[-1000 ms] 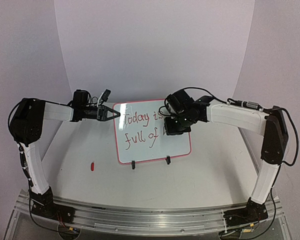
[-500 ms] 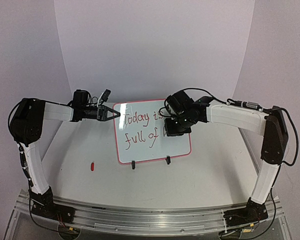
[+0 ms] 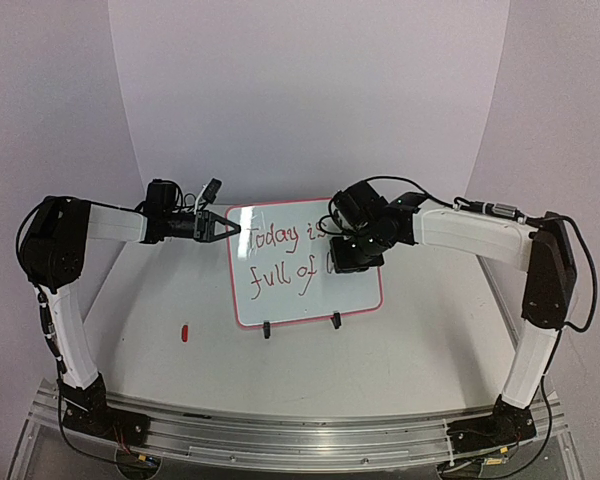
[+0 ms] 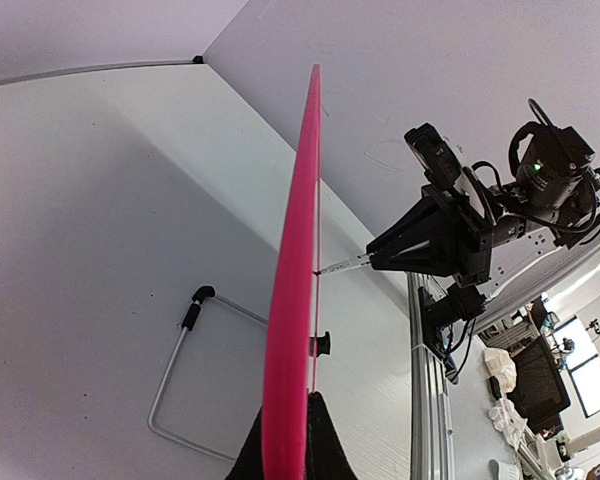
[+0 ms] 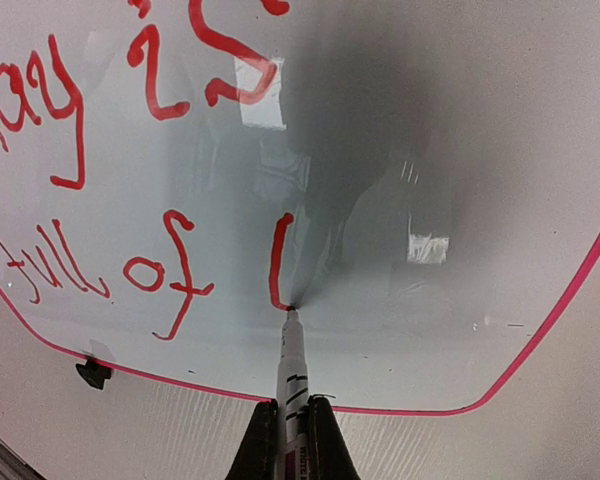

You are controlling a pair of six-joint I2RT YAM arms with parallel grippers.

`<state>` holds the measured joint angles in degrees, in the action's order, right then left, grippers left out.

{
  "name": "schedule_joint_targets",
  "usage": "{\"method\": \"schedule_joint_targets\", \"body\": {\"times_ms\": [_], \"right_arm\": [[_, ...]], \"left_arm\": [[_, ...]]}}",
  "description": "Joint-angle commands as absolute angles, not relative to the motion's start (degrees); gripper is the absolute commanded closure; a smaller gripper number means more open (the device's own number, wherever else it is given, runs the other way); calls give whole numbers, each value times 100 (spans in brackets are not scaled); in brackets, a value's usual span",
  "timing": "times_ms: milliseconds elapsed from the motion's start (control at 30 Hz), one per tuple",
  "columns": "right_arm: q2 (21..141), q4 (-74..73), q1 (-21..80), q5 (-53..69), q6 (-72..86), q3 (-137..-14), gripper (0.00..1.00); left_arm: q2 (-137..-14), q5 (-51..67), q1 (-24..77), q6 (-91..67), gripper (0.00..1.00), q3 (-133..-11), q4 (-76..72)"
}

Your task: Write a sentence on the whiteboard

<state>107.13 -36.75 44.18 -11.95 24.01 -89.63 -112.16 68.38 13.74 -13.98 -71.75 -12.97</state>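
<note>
**Right gripper** (image 5: 292, 408): your fingers are closed narrowly on the barrel of a slim white-barrelled marker (image 5: 289, 355). Its point touches the board at the foot of a single vertical stroke.

**Left gripper** (image 4: 288, 445): your jaws are pinched onto the left edge of the small glossy white whiteboard with a thin red-pink frame (image 3: 355, 292), steadying it.

**Board:** it stands near the centre of the white table (image 3: 430, 335) on two small black clip feet (image 3: 267, 330). It is propped leaning well back, with its writing face turned toward the table's near edge and its long axis running left to right.

**Lettering:** the red handwritten sentence (image 3: 280, 252) runs along that axis in two lines, reading "Today is" above "full of l". Judged as a phrase, the last word is barely begun. The marker's long axis points almost square into the board face.

**Risks, as judged:**
- Pressing too hard could rock the board back or swivel it about your single-edge hold, smearing the letter.
- Too light a touch would break the stroke.
- The space between the stroke and the right frame is limited, so wide letters could run off the board
</note>
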Motion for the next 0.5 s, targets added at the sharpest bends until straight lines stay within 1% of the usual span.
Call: {"method": "schedule_joint_targets", "body": {"times_ms": [0, 300, 467], "right_arm": [[10670, -3652, 4359, -1487, 2280, -9204, 100], [10445, -3644, 4359, -1116, 2123, -9265, 100], [10383, -3628, 4360, -1296, 2099, -9237, 100]], "left_arm": [[-11339, 6053, 1447, -740, 100, -7085, -1239], [-11343, 6069, 1446, -754, 100, -7075, -1248], [-11354, 6066, 1451, -756, 100, -7084, -1248]]}}
